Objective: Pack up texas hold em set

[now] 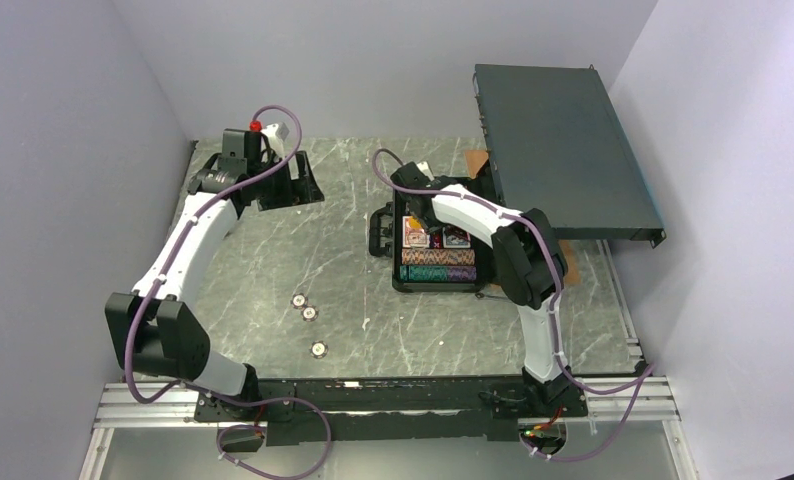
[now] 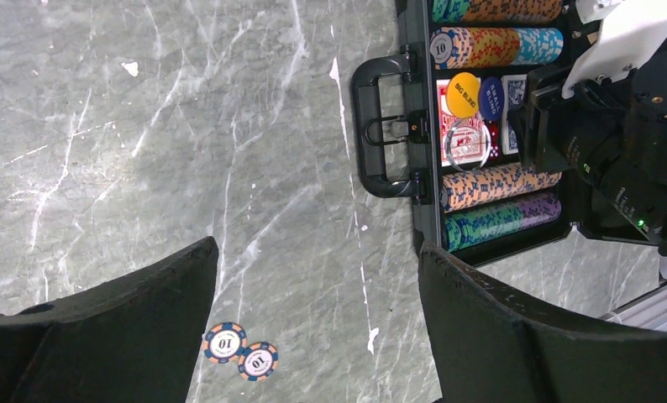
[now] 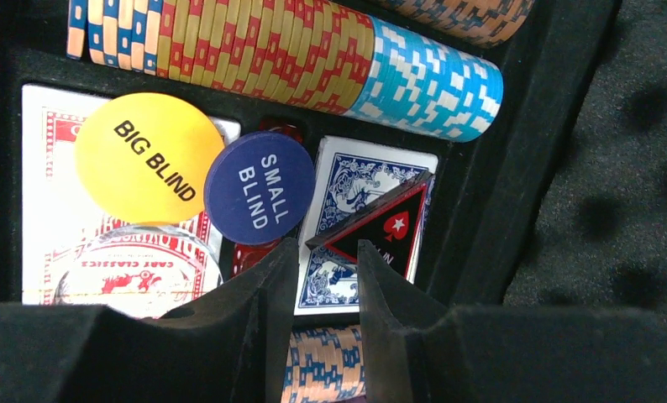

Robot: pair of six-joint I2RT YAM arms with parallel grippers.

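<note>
The right gripper (image 3: 326,244) hangs inside the open poker case (image 2: 421,67), its fingers drawn in to a narrow slot. A black-and-red triangular button (image 3: 385,222) with a spade mark stands tilted on edge right at the fingertips, one corner in the slot. The right finger covers its lower part and most of its lettering, so I cannot tell whether the pads pinch it or merely flank it. Beneath it lies the blue card deck (image 3: 355,172), half hidden by both fingers.

Off the left finger sit the SMALL BLIND button (image 3: 259,187), the yellow BIG BLIND button (image 3: 148,157) and a clear round disc (image 3: 137,264), the last two on the red card deck (image 3: 44,168). Dark red shapes (image 3: 278,128) between the decks may be dice; too little shows. Ahead of the fingertips a chip row (image 3: 271,50) runs across, and another chip row (image 3: 322,365) peeks out below the slot. The black compartment wall (image 3: 481,227) crowds the right finger's side, with egg-crate foam (image 3: 632,185) past it.

The left gripper (image 2: 317,246) is spread wide, holding nothing, above the marble table (image 2: 145,126). Two loose chips (image 2: 225,342) marked 10 lie touching beside the left finger's inner edge, close to the frame's bottom. A third loose chip (image 1: 319,349) shows only from above. The case handle (image 2: 372,126) lies ahead, toward the right finger, with bare marble between.
</note>
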